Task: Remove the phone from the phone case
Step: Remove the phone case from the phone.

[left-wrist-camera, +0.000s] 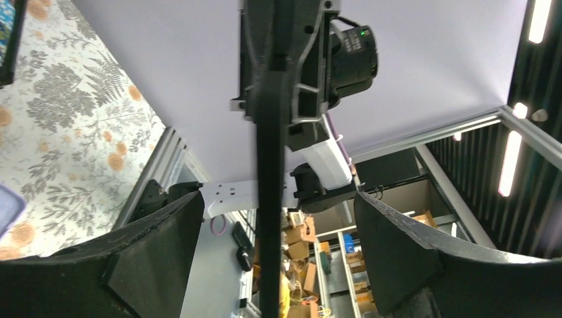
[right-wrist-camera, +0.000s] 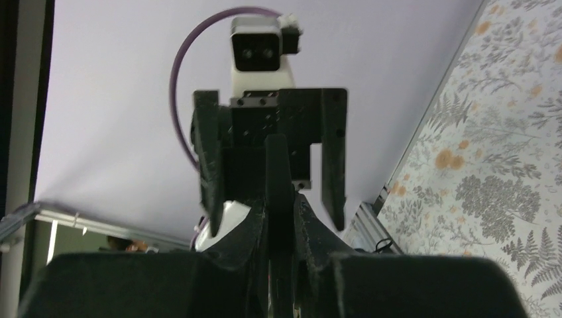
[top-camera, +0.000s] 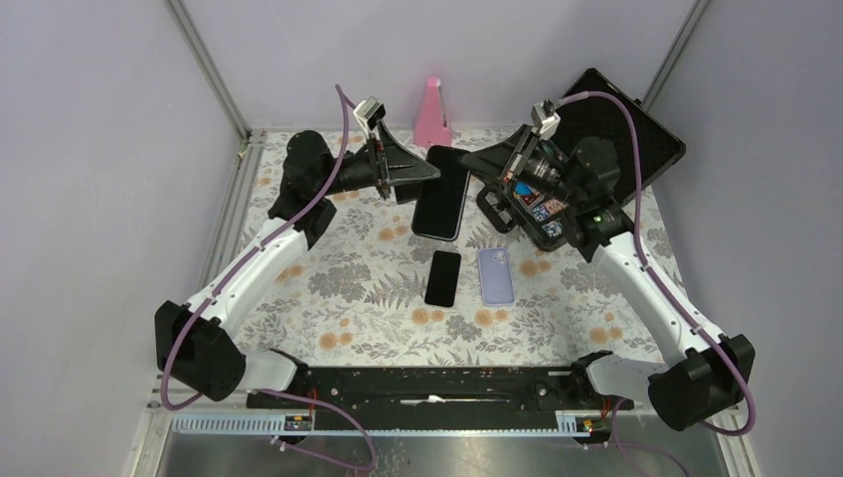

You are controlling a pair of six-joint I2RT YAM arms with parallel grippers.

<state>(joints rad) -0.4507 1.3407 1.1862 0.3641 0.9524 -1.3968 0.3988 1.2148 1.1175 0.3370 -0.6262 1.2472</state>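
Note:
A large black phone in its dark case [top-camera: 442,192] is held above the floral table [top-camera: 338,288] between my two grippers. My right gripper [top-camera: 484,169] is shut on its right edge; in the right wrist view both pads press the thin black edge [right-wrist-camera: 278,172] at my right gripper [right-wrist-camera: 280,212]. My left gripper [top-camera: 422,177] straddles the left edge. In the left wrist view the edge [left-wrist-camera: 270,199] runs between the wide-apart fingers [left-wrist-camera: 152,258] with gaps on both sides, so my left gripper [left-wrist-camera: 278,205] is open.
A smaller black phone [top-camera: 443,277] and a lilac case [top-camera: 495,275] lie side by side on the table. A black tray with stickers [top-camera: 542,214] sits under the right arm. A pink stand [top-camera: 431,114] and a black tablet-like slab [top-camera: 626,119] are at the back.

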